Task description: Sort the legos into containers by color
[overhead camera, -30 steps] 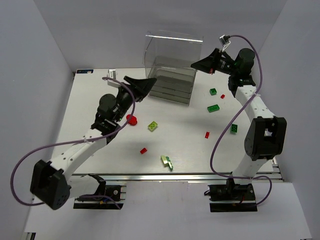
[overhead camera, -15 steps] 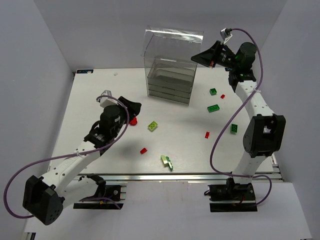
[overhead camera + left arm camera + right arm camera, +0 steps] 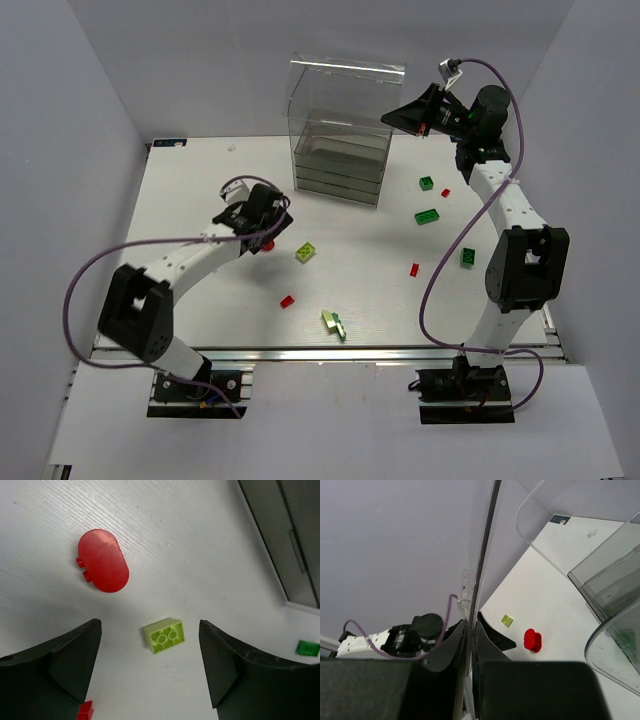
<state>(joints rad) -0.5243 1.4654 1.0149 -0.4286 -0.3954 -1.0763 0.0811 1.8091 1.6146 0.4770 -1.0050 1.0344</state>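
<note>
Lego bricks (image 3: 427, 216) of small red, dark green and yellow-green plastic lay loose on the white table (image 3: 180, 200), none of them held. Your left gripper (image 3: 150, 626) hung over the table with its black fingers (image 3: 70, 655) spread wide and nothing in them; a yellow-green two-stud brick (image 3: 163, 636) lay on the table well below, in view between the fingertips, touching neither, and the larger rounded red piece (image 3: 103, 567) lay on the table beyond the tip of the finger on the left of your wrist view. A small red brick (image 3: 85, 711) peeked out beside that same finger, near its base, and a green brick (image 3: 307, 648) lay well out past the other finger. Your right gripper (image 3: 471, 622) was up at the top corner of the tall clear plastic box with stacked transparent drawers (image 3: 345, 130), its fingers clenched on the box's thin clear wall (image 3: 482, 555), which ran straight out from between the fingertips
</note>
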